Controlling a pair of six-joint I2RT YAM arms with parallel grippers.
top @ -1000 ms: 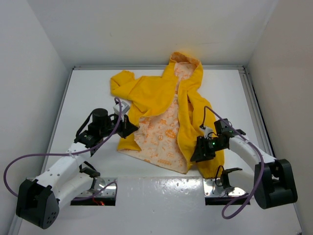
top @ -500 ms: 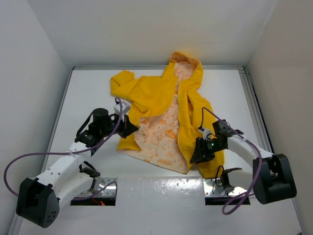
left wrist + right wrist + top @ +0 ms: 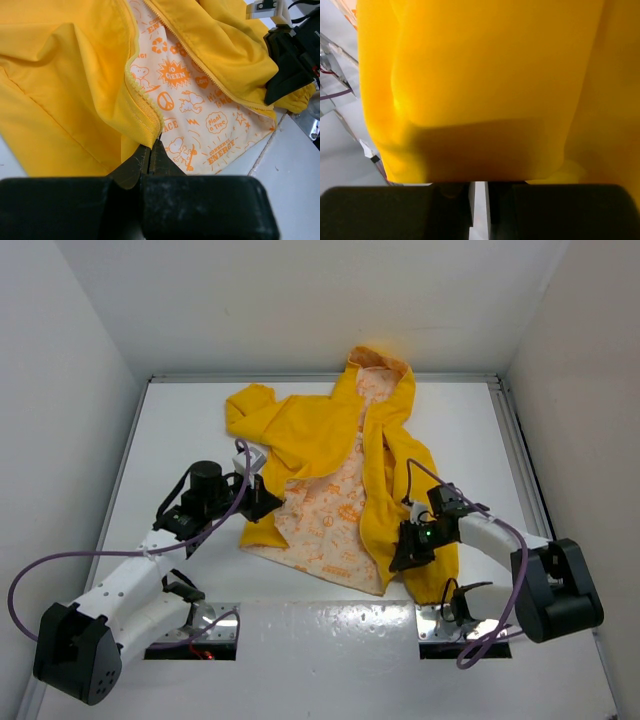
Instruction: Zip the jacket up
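Jacket (image 3: pixel 320 435) reads soft and limp; I judge its zipper edge (image 3: pixel 145 107) the best hold. Left tool (image 3: pixel 150 152) pinches that edge's bottom corner; right tool (image 3: pixel 479 189) nearly closed, grip undetermined.

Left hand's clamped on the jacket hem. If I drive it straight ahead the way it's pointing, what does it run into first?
Likely the white orange-printed lining of the bright-yellow hooded rain jacket, lying just ahead of the left hand; past it, the opposite zipper edge. Depth is unclear.
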